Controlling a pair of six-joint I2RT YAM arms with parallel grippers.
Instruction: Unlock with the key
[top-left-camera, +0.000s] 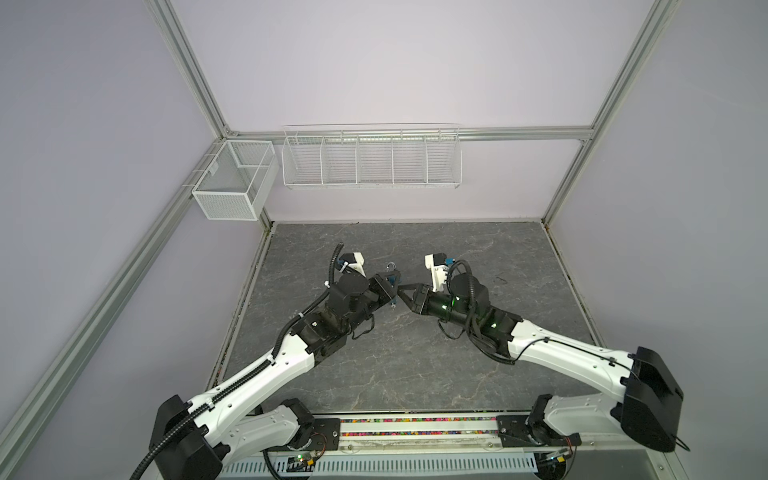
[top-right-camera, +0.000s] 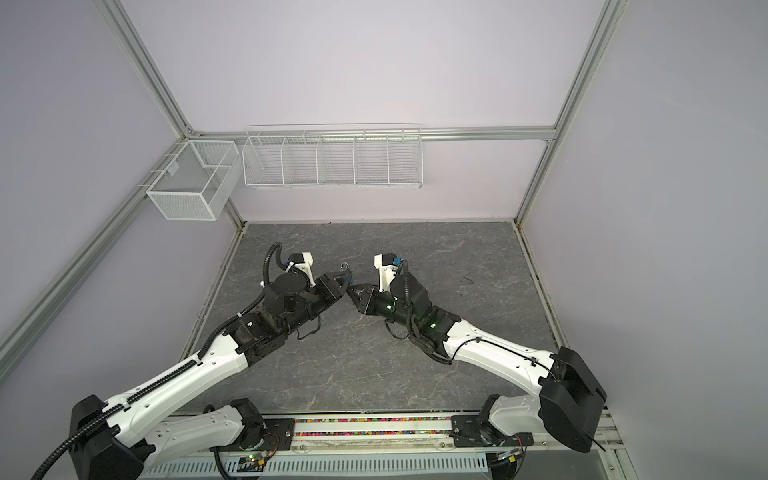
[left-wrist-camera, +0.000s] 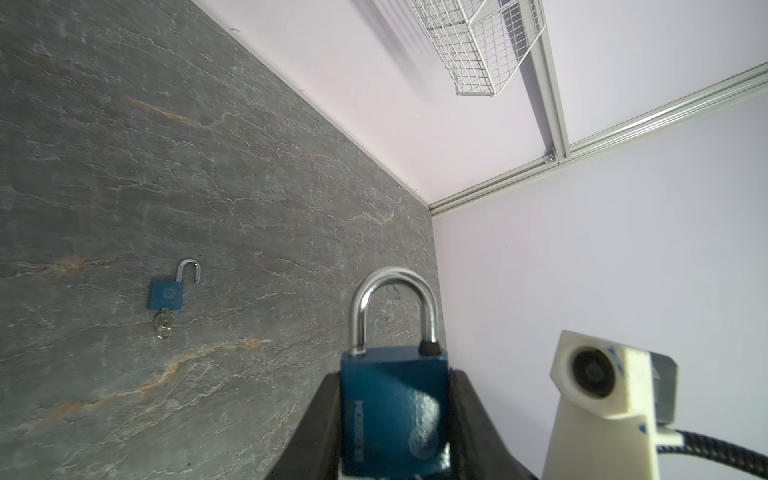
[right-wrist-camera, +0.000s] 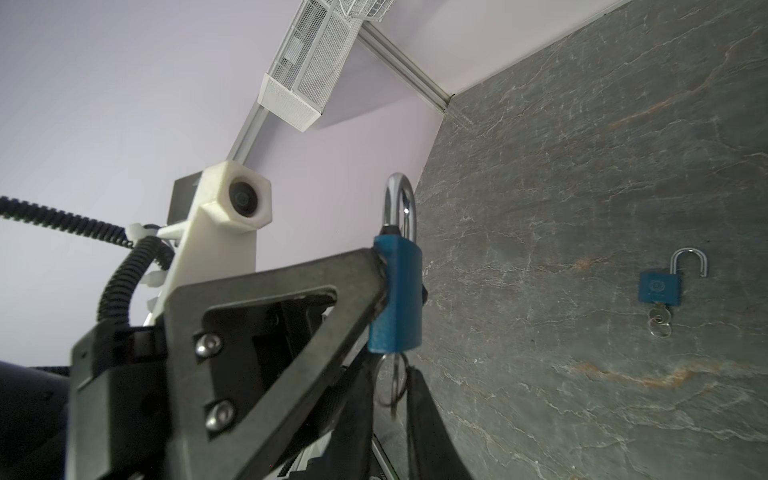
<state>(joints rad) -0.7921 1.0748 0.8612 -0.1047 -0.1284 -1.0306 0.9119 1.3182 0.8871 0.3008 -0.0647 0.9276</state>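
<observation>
My left gripper (left-wrist-camera: 395, 386) is shut on a blue padlock (left-wrist-camera: 392, 415) and holds its body by the two sides, above the table. The steel shackle (left-wrist-camera: 395, 291) arches over the body, and both its legs reach the top. In both top views the shackle (top-left-camera: 390, 266) (top-right-camera: 345, 266) pokes out past the left fingertips. A key (right-wrist-camera: 398, 368) with a wire ring (right-wrist-camera: 388, 384) sticks out of the padlock's (right-wrist-camera: 395, 291) underside. My right gripper (right-wrist-camera: 394, 372) meets the left one (top-left-camera: 395, 277) mid-table. Its fingers (right-wrist-camera: 419, 407) stand on either side of the key, narrowly open, with a gap showing.
A second blue padlock (left-wrist-camera: 166, 293) (right-wrist-camera: 660, 286) lies flat on the grey stone table (top-left-camera: 415, 365), shackle swung open and a key in it. White wire baskets (top-left-camera: 372, 160) hang on the back wall and a mesh bin on the left wall.
</observation>
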